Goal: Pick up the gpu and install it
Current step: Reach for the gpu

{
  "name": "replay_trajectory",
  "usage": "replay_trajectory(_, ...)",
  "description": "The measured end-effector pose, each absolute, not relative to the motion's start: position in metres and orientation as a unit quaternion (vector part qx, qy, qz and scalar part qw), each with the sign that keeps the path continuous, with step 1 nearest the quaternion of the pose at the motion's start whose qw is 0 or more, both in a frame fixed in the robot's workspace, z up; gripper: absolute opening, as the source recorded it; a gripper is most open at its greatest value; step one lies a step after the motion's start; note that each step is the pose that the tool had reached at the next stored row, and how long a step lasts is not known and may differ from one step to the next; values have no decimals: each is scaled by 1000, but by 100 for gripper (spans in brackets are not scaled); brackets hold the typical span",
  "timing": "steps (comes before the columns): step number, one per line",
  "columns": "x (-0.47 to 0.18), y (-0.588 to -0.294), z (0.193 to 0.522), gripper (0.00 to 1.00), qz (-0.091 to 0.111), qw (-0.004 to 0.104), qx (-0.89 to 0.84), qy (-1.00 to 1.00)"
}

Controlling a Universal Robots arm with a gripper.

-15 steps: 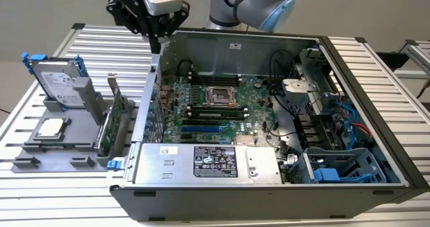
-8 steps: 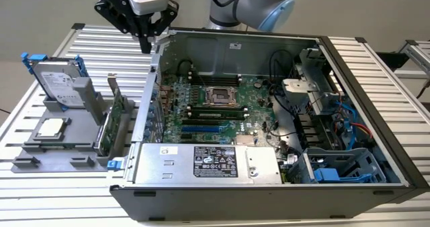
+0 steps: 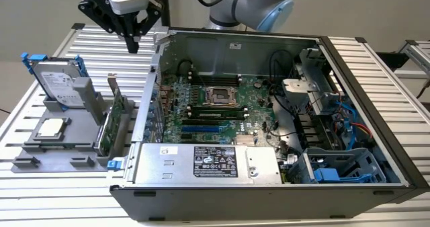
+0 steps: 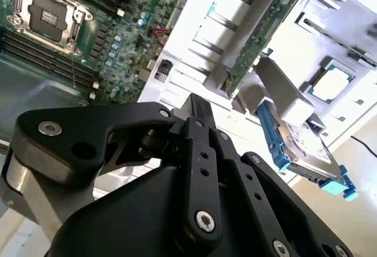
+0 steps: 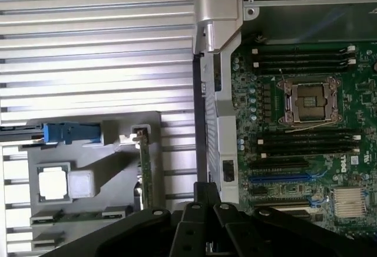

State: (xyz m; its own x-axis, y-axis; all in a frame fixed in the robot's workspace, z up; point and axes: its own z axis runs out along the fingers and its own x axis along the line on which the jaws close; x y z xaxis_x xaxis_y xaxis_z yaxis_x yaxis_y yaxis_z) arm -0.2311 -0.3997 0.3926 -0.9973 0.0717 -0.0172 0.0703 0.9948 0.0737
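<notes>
The gpu point(image 3: 118, 120) stands on its long edge in a grey holder point(image 3: 40, 154) to the exterior view's left of the open computer case point(image 3: 269, 186), green board showing and silver bracket at its far end. My gripper point(image 3: 132, 47) hangs high above the table, behind the holder and beside the case's far corner, shut on nothing. In the first wrist view the gpu point(image 5: 145, 171) is a thin green edge just off my fingertips point(image 5: 206, 187). In the second wrist view the gpu point(image 4: 259, 36) lies beyond the gripper point(image 4: 197, 105).
A hard drive point(image 3: 60, 83) in a blue frame stands in the holder beside the gpu, and a processor chip point(image 3: 52, 129) lies flat nearby. Inside the case are the motherboard point(image 3: 222, 106), its blue slot point(image 5: 280, 179), a power supply point(image 3: 208, 162) and drive cages point(image 3: 339, 169).
</notes>
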Motion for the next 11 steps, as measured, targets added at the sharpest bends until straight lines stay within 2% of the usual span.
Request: replay_trajectory(11, -266, -400, 393, 0, 38, 10, 36, 999)
